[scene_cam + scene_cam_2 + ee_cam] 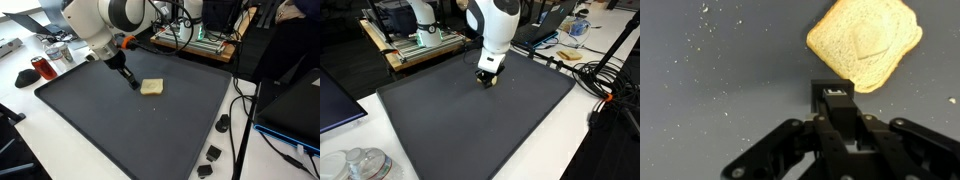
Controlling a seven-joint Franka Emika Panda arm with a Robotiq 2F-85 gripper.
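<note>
We see the bread slice (864,42) lying just beyond the gripper, clenched on a small black object, near the mat's (120,130) far edge. The wrist view shows scattered crumbs (700,40) (an exterior view hides the slice behind the gripper (489,78)).

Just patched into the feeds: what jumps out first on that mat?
A single slice of toast lies flat on the big dark mat, pale against it, with crumbs scattered around. The pincer hangs low right beside the slice; whether it touches it is unclear. In the wrist view its jaws look closed on a small black object.
</note>
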